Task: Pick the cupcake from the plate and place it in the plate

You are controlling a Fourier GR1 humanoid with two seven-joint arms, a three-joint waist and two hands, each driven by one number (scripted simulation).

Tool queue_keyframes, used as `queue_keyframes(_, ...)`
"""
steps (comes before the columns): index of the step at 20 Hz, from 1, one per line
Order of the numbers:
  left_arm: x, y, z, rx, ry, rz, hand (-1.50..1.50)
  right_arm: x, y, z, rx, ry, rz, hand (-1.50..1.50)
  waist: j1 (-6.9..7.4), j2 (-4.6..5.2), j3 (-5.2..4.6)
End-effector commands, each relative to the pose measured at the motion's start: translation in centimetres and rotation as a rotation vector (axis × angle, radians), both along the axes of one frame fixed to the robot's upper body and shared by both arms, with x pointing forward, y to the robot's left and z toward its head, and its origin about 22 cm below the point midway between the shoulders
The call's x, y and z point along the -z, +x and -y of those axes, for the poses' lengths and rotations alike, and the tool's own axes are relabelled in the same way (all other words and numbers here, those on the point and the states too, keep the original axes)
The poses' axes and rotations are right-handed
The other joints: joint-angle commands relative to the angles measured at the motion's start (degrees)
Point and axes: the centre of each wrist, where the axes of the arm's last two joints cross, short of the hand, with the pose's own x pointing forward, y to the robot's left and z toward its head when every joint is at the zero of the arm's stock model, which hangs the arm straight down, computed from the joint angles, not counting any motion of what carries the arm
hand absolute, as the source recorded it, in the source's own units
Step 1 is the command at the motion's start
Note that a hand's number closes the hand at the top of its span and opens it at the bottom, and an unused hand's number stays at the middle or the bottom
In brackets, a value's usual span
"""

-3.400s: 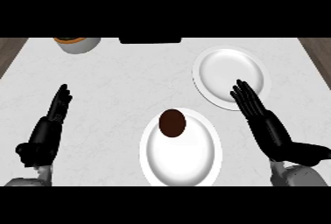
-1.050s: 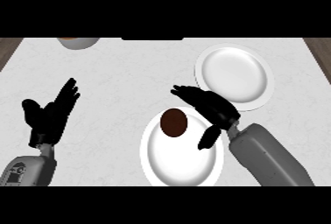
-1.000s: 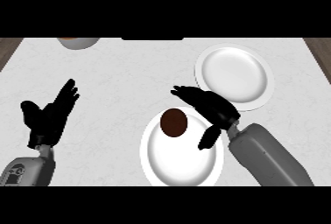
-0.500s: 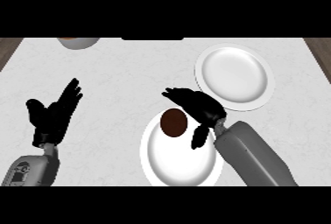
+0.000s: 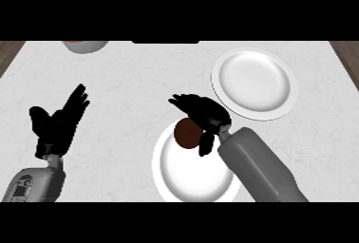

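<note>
White, faintly marbled counter top (image 5: 133, 71) filled most of the frame, w/ strips of brown wood showing at the far upper left and upper right corners. Near plate (image 5: 193, 180) — white, round — sat at lower centre, its lower rim cut off by the frame's bottom. On its upper part lay the cupcake (image 5: 186, 133), seen from above as a dark brown round. Far plate (image 5: 256, 83), also white, lay at upper right, bare, just beside the near one but apart from it.

Right hand (image 5: 204, 114) came in from the lower right on a grey forearm (image 5: 256, 168) that crossed over the near plate's right side. Hand was over the cupcake's upper right edge, fingers bent and arched above it, thumb hanging down along its right side — part-open, not closed round it; couldn't tell if it touched the cupcake.

Left hand (image 5: 56, 126) showed at mid left of the frame, well apart from both plates, open w/ fingers straight and pointing toward upper right, holding nothing.

At the top edge, upper left, a grey bowl (image 5: 85, 45) was partly cut off; a dark flat object (image 5: 165, 42) sat at top centre, too little of it visible to tell what it was.
</note>
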Motion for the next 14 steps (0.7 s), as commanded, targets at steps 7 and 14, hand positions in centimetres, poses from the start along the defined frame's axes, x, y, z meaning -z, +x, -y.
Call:
queue_keyframes(7,1.0,-1.5,-0.8,-0.001,0.014,0.005,0.00,1.3,-0.9,-1.6,-0.182,-0.077,-0.023,1.50,0.12,-0.03,0.00)
queue_keyframes(14,-0.1,-1.1,-0.5,0.012,0.002,0.004,0.00,3.0,-1.2,-1.2,-0.145,0.017,0.001,1.50,0.16,-0.03,0.02)
